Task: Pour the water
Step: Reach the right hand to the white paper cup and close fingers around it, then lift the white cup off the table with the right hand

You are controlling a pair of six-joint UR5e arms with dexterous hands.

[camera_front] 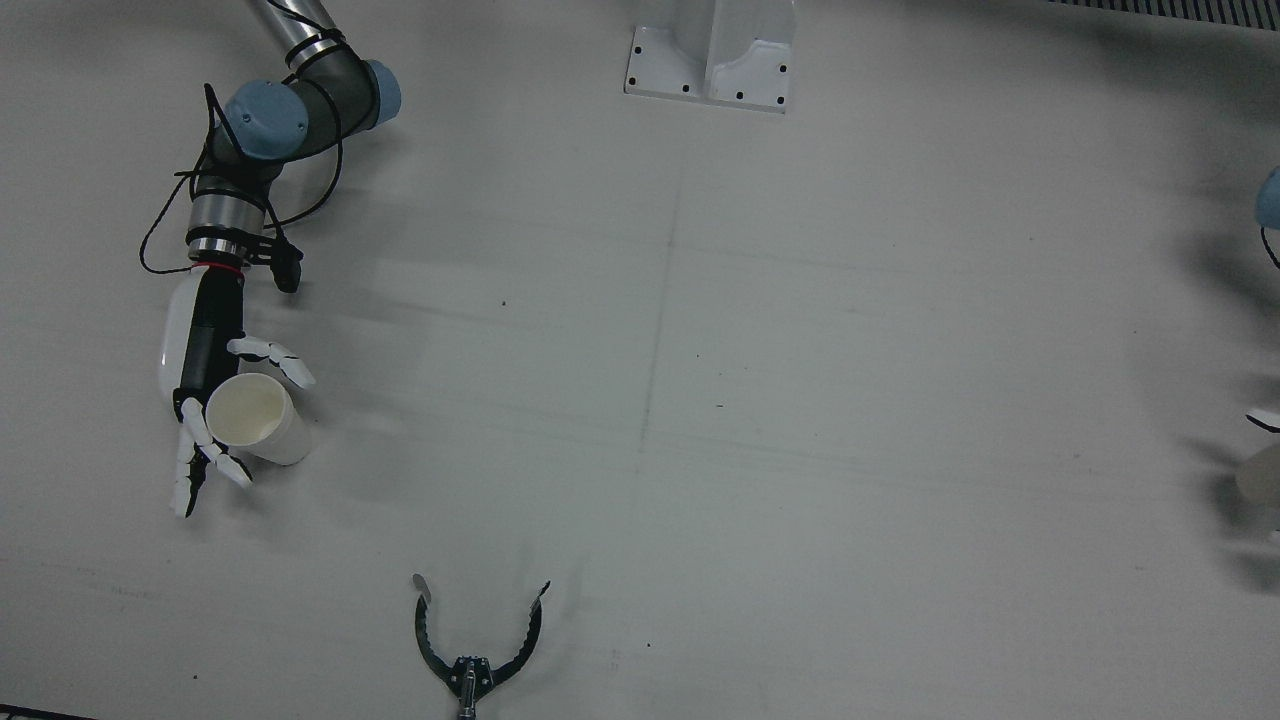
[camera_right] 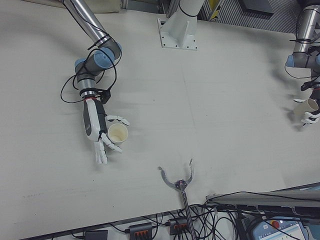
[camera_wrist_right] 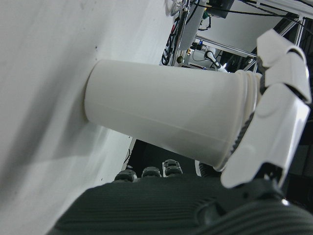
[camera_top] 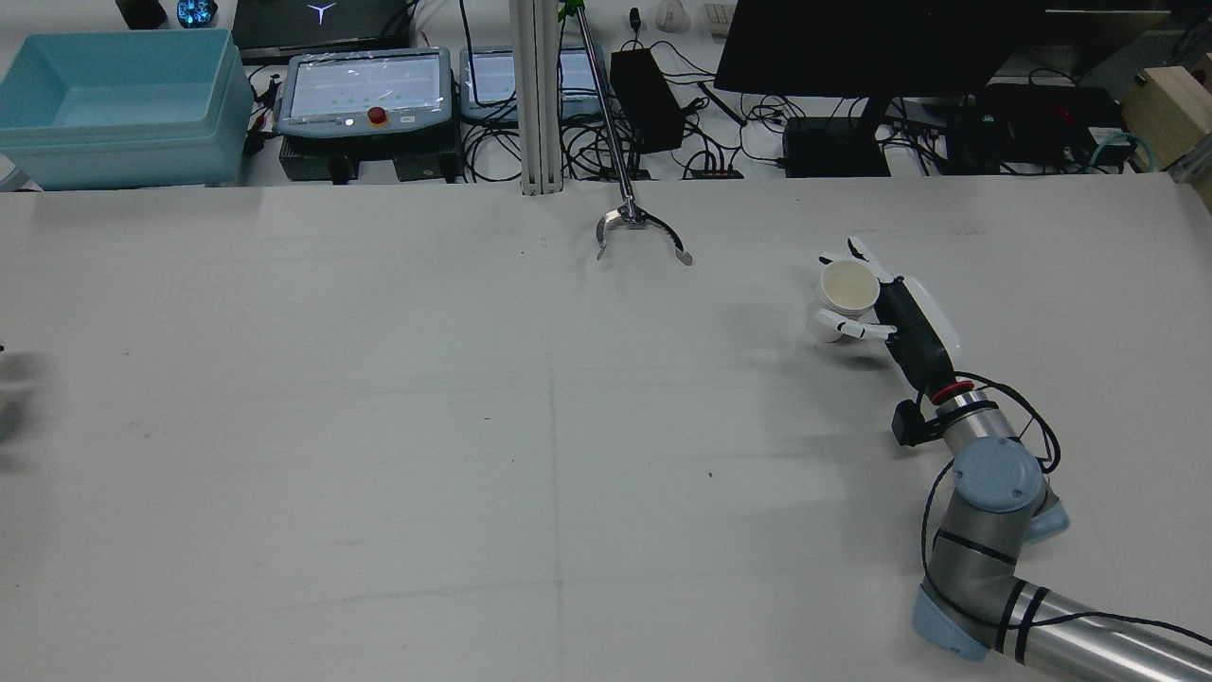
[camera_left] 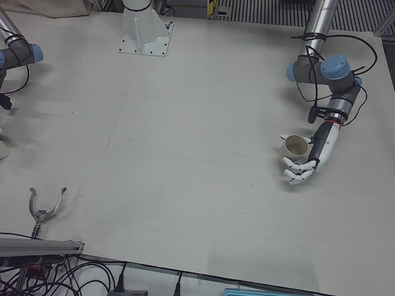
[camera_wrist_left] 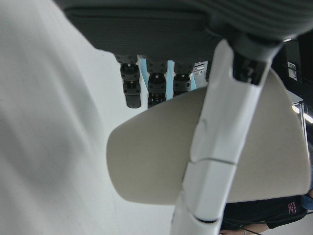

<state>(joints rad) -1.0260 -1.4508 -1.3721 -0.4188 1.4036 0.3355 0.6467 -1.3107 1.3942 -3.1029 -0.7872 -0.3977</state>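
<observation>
A white paper cup (camera_front: pixel 255 415) stands upright on the table, beside my right hand (camera_front: pixel 200 400). The thumb reaches round the cup and touches its rim (camera_wrist_right: pixel 266 107); the fingers (camera_front: pixel 190 470) stretch out past it. The same cup shows in the rear view (camera_top: pixel 846 289) and the right-front view (camera_right: pixel 118 134). My left hand (camera_left: pixel 311 157) has its fingers curled on a second paper cup (camera_left: pixel 295 148), with the thumb across the cup's side (camera_wrist_left: pixel 220 147). I cannot tell whether this cup rests on the table. In the front view the left hand (camera_front: pixel 1262 420) is cut off by the edge.
A long-handled grabber with open claws (camera_front: pixel 478 640) lies at the table's operator-side edge, nearer the right arm than the left. A white pedestal (camera_front: pixel 710 60) stands at the robot side. A teal bin (camera_top: pixel 114 104) and control pendants (camera_top: pixel 365 85) sit beyond the table.
</observation>
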